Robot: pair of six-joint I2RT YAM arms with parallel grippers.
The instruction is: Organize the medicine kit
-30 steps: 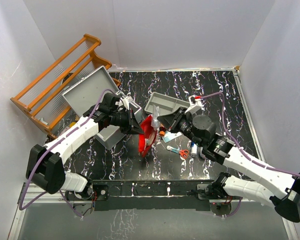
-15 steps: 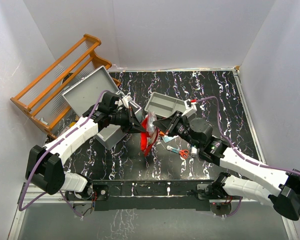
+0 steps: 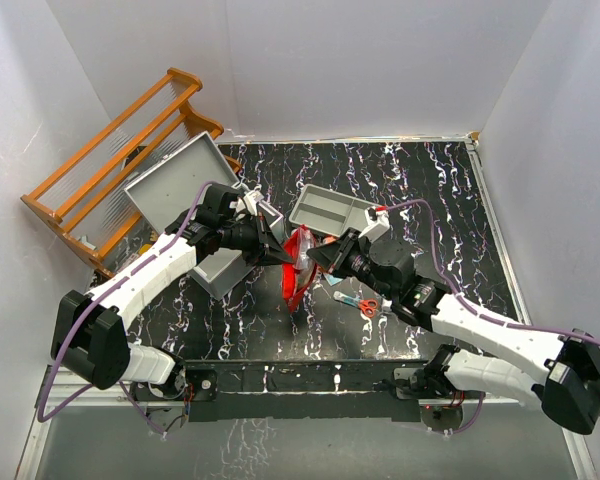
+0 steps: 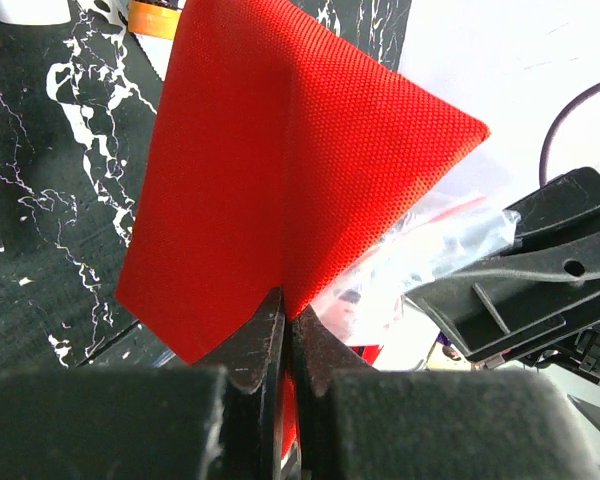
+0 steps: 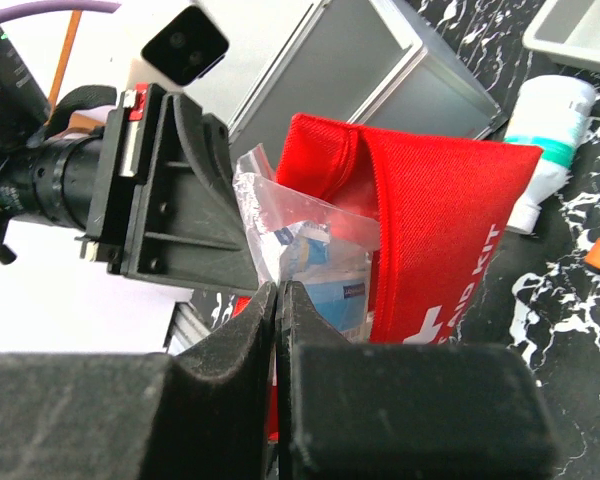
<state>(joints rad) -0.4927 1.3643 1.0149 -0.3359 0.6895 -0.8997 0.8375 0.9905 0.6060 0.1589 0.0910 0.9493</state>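
Observation:
The medicine kit (image 3: pixel 220 262), a grey metal case, stands open at the left with its lid (image 3: pixel 173 180) raised; its wall also shows in the right wrist view (image 5: pixel 365 80). A red first aid pouch (image 3: pixel 296 272) is held up beside the case. My left gripper (image 3: pixel 279 256) is shut on the pouch's fabric edge (image 4: pixel 280 200). A clear plastic bag (image 5: pixel 300 250) of packets sticks out of the pouch's open top. My right gripper (image 5: pixel 279 292) is shut on that bag's edge, facing the left gripper (image 5: pixel 165 190). The bag also shows in the left wrist view (image 4: pixel 430 250).
A shallow grey tray (image 3: pixel 330 208) lies behind the pouch. Red-handled scissors (image 3: pixel 365 304) and a white bottle with a teal band (image 5: pixel 545 125) lie on the black marbled table (image 3: pixel 420 190). An orange wooden rack (image 3: pixel 110 160) stands at the far left.
My right gripper has moved down a little and stayed shut on the plastic bag. The left gripper has held the pouch almost still.

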